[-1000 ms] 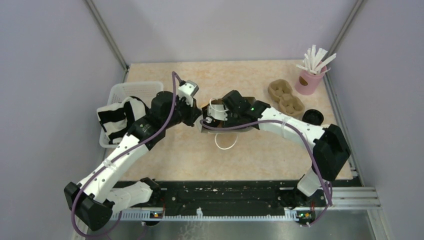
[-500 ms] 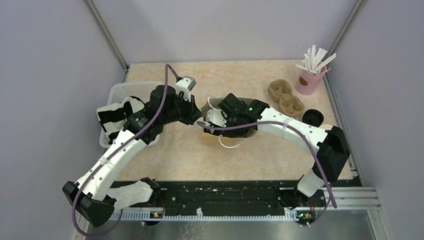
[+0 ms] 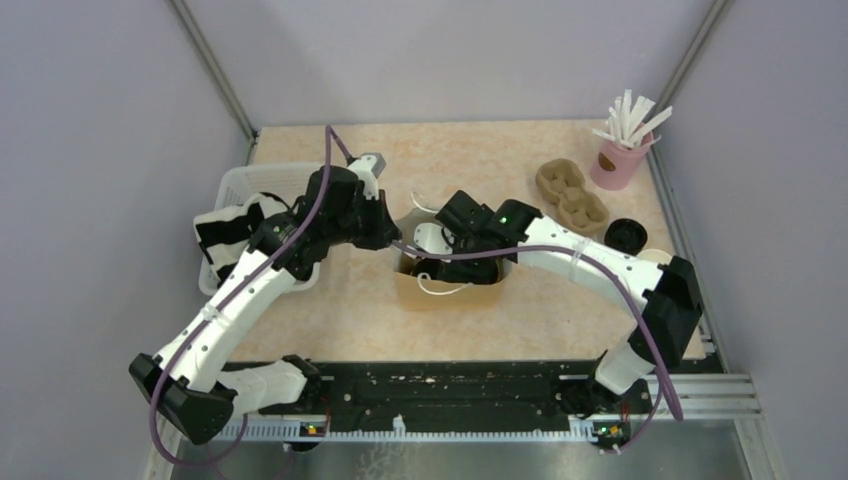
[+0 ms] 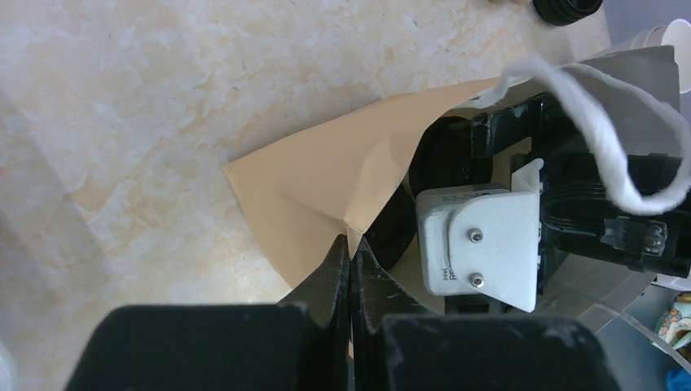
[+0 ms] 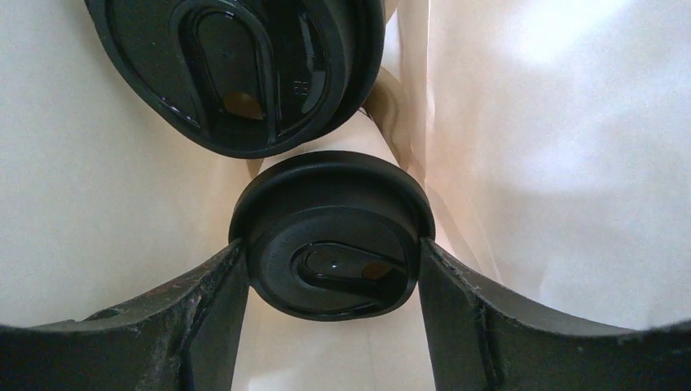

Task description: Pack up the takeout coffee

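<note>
A brown paper bag (image 3: 447, 291) stands open at mid-table. My left gripper (image 4: 350, 247) is shut on the bag's left rim (image 4: 326, 179) and holds the mouth open; it also shows in the top view (image 3: 392, 240). My right gripper (image 5: 330, 248) reaches down inside the bag, its fingers (image 5: 216, 301) on either side of a takeout coffee cup with a black lid (image 5: 330, 220). A second lidded coffee cup (image 5: 236, 73) stands just beyond it in the bag. In the top view the right gripper's fingertips and both cups are hidden by the bag and the arm.
The bag's white handle (image 4: 603, 114) loops over the right wrist. A cardboard cup carrier (image 3: 570, 192), a pink cup of white straws (image 3: 620, 160) and a loose black lid (image 3: 625, 235) sit at the back right. A white basket (image 3: 250, 185) with a striped cloth (image 3: 225, 240) stands left.
The right gripper has moved toward the front with the cup. The left gripper has shifted slightly toward the front, still on the rim, and the bag's front face now shows upright.
</note>
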`<move>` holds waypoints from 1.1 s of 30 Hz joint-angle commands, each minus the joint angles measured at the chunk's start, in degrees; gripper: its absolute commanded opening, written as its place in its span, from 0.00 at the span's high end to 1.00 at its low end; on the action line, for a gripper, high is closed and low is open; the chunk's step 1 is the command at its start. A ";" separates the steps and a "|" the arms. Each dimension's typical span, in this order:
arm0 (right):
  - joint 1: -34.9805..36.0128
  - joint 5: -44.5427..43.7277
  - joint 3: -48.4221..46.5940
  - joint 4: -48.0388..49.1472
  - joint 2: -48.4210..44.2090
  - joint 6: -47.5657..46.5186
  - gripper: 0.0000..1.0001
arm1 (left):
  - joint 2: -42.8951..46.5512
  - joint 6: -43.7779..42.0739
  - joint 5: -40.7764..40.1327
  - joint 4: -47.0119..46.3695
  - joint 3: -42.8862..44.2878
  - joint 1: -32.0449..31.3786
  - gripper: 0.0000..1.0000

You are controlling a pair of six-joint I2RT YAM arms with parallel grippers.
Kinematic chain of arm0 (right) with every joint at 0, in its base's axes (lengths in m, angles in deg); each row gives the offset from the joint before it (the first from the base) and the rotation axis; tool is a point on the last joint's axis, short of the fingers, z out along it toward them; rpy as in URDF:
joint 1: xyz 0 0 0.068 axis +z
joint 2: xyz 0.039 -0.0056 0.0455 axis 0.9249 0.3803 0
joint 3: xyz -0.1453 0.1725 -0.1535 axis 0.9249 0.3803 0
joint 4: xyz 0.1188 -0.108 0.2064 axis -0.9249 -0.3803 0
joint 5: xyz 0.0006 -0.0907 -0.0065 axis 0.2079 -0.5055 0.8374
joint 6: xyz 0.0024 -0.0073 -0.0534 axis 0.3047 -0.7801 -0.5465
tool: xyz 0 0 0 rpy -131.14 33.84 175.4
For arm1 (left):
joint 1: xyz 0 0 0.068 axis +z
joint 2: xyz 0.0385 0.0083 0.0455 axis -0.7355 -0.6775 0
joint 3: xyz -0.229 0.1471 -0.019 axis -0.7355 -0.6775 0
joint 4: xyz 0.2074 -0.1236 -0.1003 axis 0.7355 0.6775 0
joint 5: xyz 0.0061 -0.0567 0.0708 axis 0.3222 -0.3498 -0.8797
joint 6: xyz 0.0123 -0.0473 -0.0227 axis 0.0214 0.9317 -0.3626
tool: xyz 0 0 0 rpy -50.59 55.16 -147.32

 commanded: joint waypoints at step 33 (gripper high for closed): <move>1.19 -0.13 -23.13 -12.29 -6.41 18.60 0.03 | -4.09 3.18 -1.00 3.08 5.43 0.25 0.93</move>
